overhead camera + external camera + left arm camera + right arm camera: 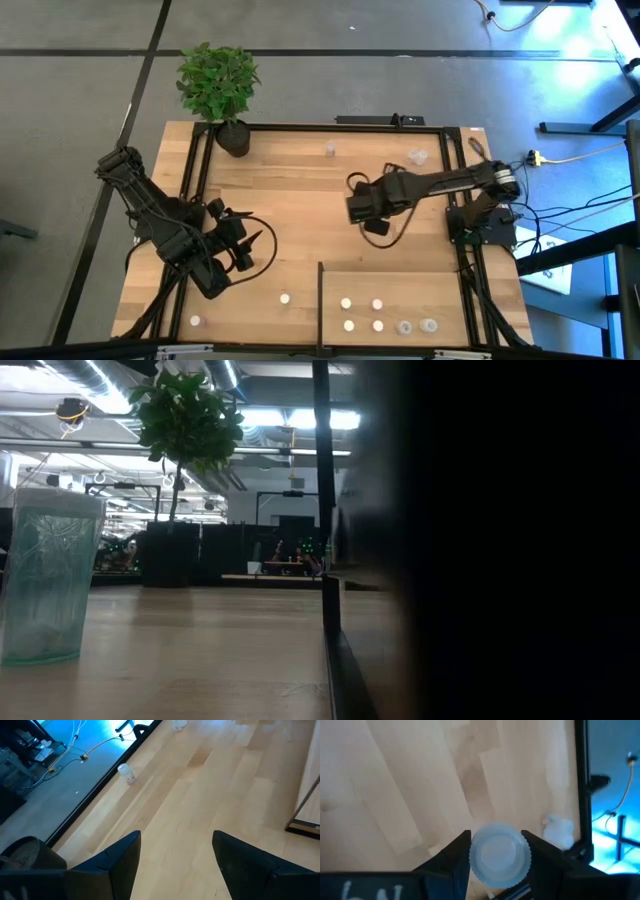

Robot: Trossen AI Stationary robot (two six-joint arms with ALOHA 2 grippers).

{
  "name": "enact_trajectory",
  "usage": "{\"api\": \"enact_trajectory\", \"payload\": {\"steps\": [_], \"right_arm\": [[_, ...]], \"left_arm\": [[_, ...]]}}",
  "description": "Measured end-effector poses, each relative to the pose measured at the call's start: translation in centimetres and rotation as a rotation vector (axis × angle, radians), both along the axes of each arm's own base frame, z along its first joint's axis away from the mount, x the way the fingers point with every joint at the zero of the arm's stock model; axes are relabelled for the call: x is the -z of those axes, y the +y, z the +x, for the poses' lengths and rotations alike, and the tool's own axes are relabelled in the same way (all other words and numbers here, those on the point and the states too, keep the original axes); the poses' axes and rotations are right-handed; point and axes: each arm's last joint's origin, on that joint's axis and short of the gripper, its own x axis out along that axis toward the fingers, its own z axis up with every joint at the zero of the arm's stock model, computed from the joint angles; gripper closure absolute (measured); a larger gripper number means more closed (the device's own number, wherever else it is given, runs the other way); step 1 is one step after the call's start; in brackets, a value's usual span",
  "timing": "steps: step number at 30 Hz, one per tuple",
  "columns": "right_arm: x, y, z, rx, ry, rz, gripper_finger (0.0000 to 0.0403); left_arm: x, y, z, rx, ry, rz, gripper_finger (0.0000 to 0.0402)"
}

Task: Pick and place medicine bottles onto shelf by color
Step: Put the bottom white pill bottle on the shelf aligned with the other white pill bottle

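Note:
My right gripper (370, 222) hangs over the middle of the table, shut on a translucent grey medicine bottle (497, 854). My left gripper (255, 245) waits open and holds nothing above the table's left half (176, 837). The pale shelf (440, 285) lies at the near right and bears several bottles, white-capped (346, 303), pinkish (377, 303) and grey (404, 326). Loose bottles stand on the tabletop near the front (285, 298), at the front left (196, 321) and at the far side (330, 150), (418, 156). My right gripper pinches the bottle just below its ribbed round cap (475, 857), one finger (457, 847) on each side. The fingers come from above, pointing steeply down. The bottle sits upright in the hold, cap toward the wrist camera, and looks clear of the tabletop.
A potted plant (222, 85) stands at the far left corner. A black frame (192, 160) runs round the table, and a black strip (320, 300) edges the shelf. A clear bottle (45, 575) stands close to the low camera. Bare planks lie between the arms.

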Motion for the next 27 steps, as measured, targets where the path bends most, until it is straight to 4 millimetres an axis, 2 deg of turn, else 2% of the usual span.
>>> {"api": "enact_trajectory", "payload": {"steps": [5, 8, 14, 18, 27], "right_arm": [[-0.8, -0.5, -4.4, 0.12, -0.068, 0.011, 0.025], [-1.1, 0.0, -7.0, 0.183, -0.136, 0.058, 0.0249], [-1.8, 2.7, -10.7, 0.173, -0.321, 0.181, 0.0249], [-1.4, 5.0, -12.7, 0.188, -0.392, 0.243, 0.0249], [0.3, 9.7, -15.3, 0.193, -0.442, 0.346, 0.0249]], "left_arm": [[0.0, 0.2, 0.2, -0.012, 0.0, 0.001, 0.0162], [0.0, 0.4, 0.3, -0.024, 0.001, 0.002, 0.0162], [0.0, 0.9, 0.7, -0.051, 0.002, 0.002, 0.0162], [0.0, 1.2, 0.9, -0.055, 0.015, 0.016, 0.0162], [-0.2, 0.3, 1.3, 0.018, -0.001, 0.016, 0.0162]]}}
